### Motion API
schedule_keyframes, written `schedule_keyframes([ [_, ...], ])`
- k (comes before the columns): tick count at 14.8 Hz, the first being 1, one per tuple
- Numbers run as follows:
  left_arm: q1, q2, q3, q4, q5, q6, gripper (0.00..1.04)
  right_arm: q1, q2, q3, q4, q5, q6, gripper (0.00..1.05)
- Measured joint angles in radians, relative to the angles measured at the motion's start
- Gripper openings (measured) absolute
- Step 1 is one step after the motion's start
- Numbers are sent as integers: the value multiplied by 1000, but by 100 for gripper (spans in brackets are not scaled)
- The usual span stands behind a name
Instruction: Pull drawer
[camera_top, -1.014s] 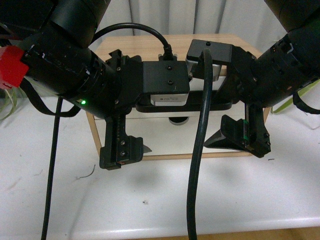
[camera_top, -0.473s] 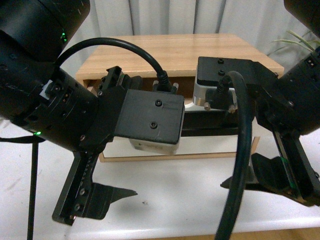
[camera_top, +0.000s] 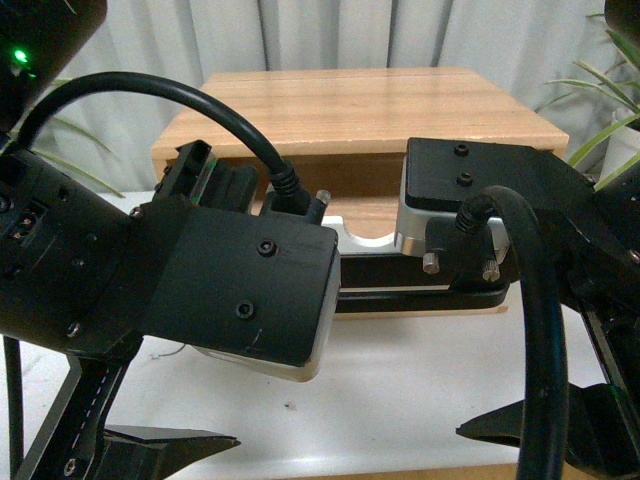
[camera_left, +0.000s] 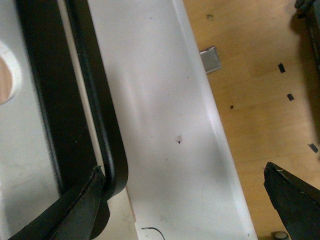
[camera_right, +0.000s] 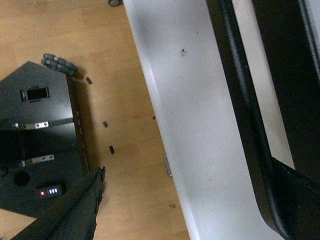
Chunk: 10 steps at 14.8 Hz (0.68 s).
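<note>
1. Front view: a wooden cabinet (camera_top: 360, 105) stands on the white surface (camera_top: 420, 380) before a pale curtain (camera_top: 300, 35). The drawer (camera_top: 372, 240) sits partly out of the cabinet's opening. Its white front and half-round notch face the robot, and bare wood shows inside.
2. The black bar handle (camera_top: 390, 275) runs across the drawer front. The left arm (camera_top: 150, 290) and right arm (camera_top: 560, 230) fill the foreground and cover both of its ends.
3. Left wrist view: the left gripper (camera_left: 184, 170) has its fingers (camera_left: 75, 215) spread wide apart. One finger lies on the drawer side of the handle, near a rounded end; contact cannot be confirmed. The other finger hangs well clear, over the wooden floor (camera_left: 260, 75) past the surface edge.
4. Right wrist view: the right gripper (camera_right: 189, 167) is also spread wide. One finger sits at the handle's rounded end, on the drawer side. The other finger hangs over the floor, near the dark robot base (camera_right: 35, 125) with its lit indicators.
5. Neither gripper is clamped on anything.
</note>
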Motion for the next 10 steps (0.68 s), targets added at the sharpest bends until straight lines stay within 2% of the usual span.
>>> schedule_keyframes([
  [3, 18, -133, -48, 120, 63, -143, 98, -20, -121, -40, 152, -135, 172, 98],
  [4, 37, -212, -68, 163, 102, -212, 98, -55, -210, -50, 182, -175, 238, 98],
  [5, 98, -368, -140, 233, 142, -328, 98, -136, -371, -134, 275, -169, 330, 98],
  [6, 180, -534, -245, 343, 157, -466, 98, -233, -531, -259, 423, -68, 430, 98],
  [8, 348, -729, -411, 481, 128, -673, 98, -399, -767, -436, 567, 97, 579, 98],
  [10, 396, -765, -453, 497, 130, -732, 98, -444, -823, -481, 591, 129, 622, 98],
])
